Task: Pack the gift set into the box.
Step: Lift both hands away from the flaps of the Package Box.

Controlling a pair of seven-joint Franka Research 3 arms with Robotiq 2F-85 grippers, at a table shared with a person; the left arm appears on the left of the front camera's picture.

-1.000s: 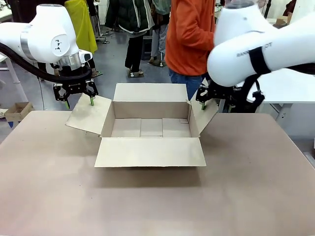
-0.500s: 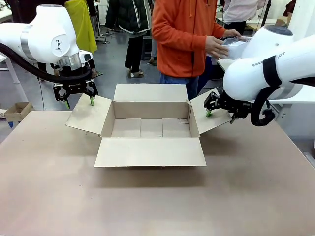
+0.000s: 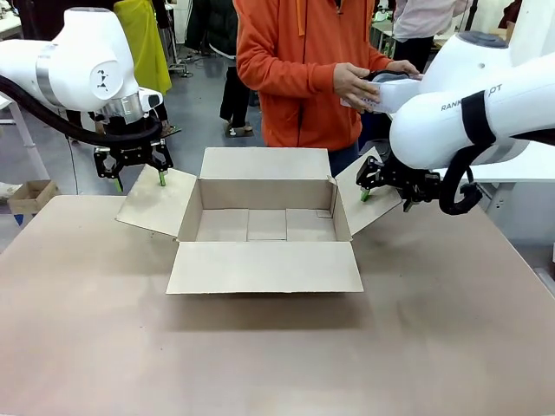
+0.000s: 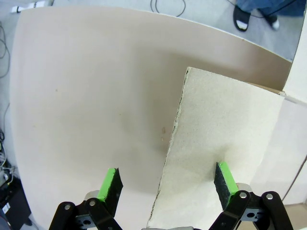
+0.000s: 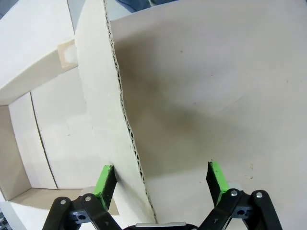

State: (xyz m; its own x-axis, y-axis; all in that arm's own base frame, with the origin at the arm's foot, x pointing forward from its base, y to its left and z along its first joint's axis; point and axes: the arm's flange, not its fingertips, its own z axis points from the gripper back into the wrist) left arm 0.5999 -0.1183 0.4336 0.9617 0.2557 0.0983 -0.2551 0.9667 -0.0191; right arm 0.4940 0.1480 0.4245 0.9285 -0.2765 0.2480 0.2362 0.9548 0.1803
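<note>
At the middle of the front view, the box (image 3: 264, 217) stands on the table (image 3: 277, 347) with all four flaps spread and its inside floor showing. At upper left the left tool (image 3: 139, 180) hangs released over the outer edge of the left flap (image 3: 156, 204). At right the right tool (image 3: 381, 192) sits at the right flap (image 3: 355, 215), jaws apart. Beyond the box a person (image 3: 295, 69) in an orange top holds a pale object (image 3: 386, 91), partly hidden by the right arm. From the left wrist, the spread green pads (image 4: 111, 184) straddle the flap's edge, one over the table, one over cardboard. From the right wrist, the pads (image 5: 106, 179) stand apart on either side of the raised flap edge, with the box's inside at the left of the frame.
</note>
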